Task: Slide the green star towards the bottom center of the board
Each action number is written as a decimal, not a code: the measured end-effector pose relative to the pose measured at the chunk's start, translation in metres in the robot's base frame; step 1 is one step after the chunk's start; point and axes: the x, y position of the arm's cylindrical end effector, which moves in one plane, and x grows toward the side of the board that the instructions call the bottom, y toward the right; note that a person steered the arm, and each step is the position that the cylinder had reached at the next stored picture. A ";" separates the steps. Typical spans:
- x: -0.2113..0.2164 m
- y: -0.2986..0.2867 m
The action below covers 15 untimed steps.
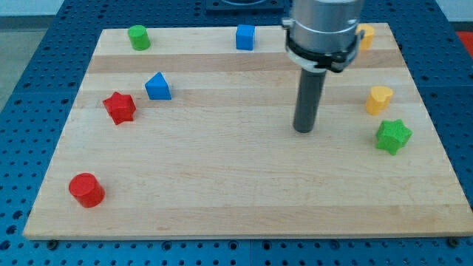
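The green star (393,136) lies near the board's right edge, a little below mid height. My tip (304,129) rests on the board to the star's left, about a fifth of the board's width away and not touching it. The dark rod rises from the tip to the grey arm body at the view's top.
A yellow heart-like block (380,99) sits just above the green star. A yellow block (365,35) is partly hidden behind the arm at top right. A blue cube (245,37), green cylinder (138,37), blue triangular block (157,86), red star (119,108) and red cylinder (86,190) lie elsewhere on the wooden board (222,199).
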 end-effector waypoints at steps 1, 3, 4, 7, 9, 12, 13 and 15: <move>0.000 0.034; 0.000 0.081; -0.001 0.097; -0.006 0.134; 0.000 0.163; 0.070 0.167; 0.096 0.165; 0.086 0.162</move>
